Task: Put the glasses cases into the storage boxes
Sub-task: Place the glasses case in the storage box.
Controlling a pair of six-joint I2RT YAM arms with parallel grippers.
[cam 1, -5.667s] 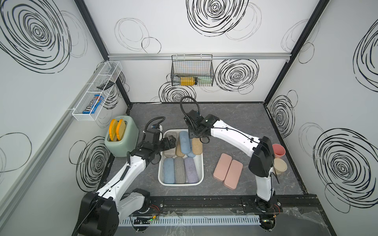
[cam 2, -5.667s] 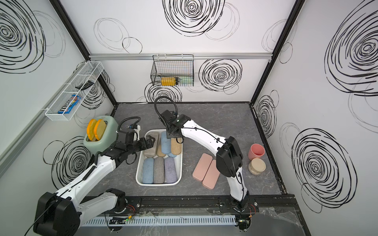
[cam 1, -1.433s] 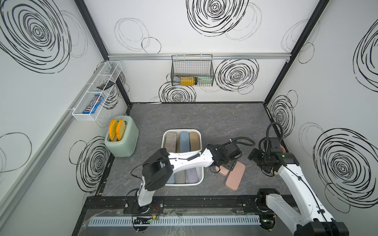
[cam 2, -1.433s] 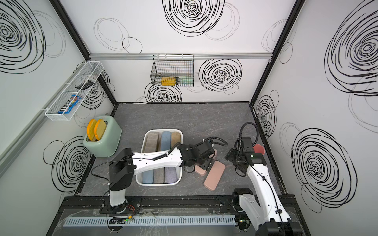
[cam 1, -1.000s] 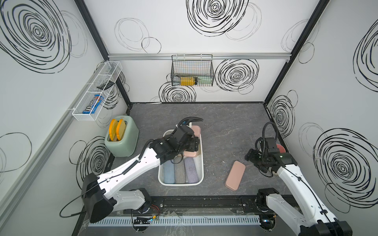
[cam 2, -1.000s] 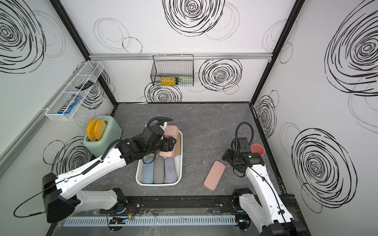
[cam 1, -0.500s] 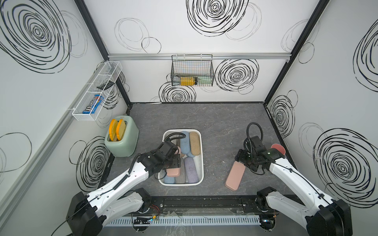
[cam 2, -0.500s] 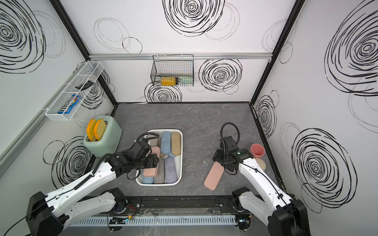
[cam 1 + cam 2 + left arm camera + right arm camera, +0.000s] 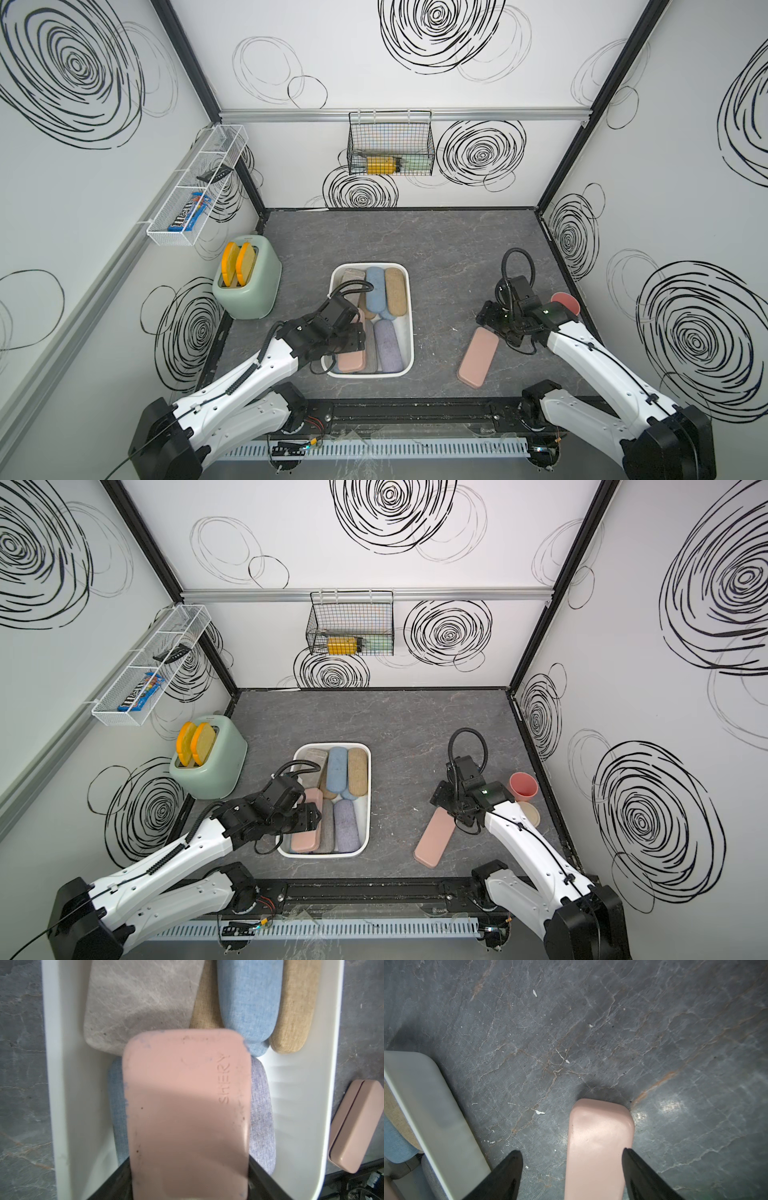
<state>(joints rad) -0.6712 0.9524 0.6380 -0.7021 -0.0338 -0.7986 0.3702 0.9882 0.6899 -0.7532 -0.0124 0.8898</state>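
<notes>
The white storage box (image 9: 411, 316) (image 9: 368, 796) holds several glasses cases: blue (image 9: 375, 286), tan (image 9: 395, 291), marbled grey (image 9: 141, 1001) and lilac (image 9: 388, 345). My left gripper (image 9: 353, 334) (image 9: 189, 1167) is shut on a flat pink case (image 9: 351, 361) (image 9: 187, 1105), held low over the box's near-left part, above the cases there. A second pink case (image 9: 478, 361) (image 9: 600, 1136) lies on the table to the right of the box. My right gripper (image 9: 492, 326) (image 9: 571, 1152) is open and straddles its far end; one finger is at the case's edge, the other stands apart.
A green toaster (image 9: 247, 286) stands at the left wall. A pink cup (image 9: 565, 303) and a beige round lid (image 9: 530, 812) sit by the right wall, behind my right arm. A wire basket (image 9: 390, 145) and a white mesh shelf (image 9: 195, 191) hang on the walls.
My left gripper carried the pink case from the box's far end to its near-left part. My right gripper moved left to the pink case on the table and now straddles its end.
</notes>
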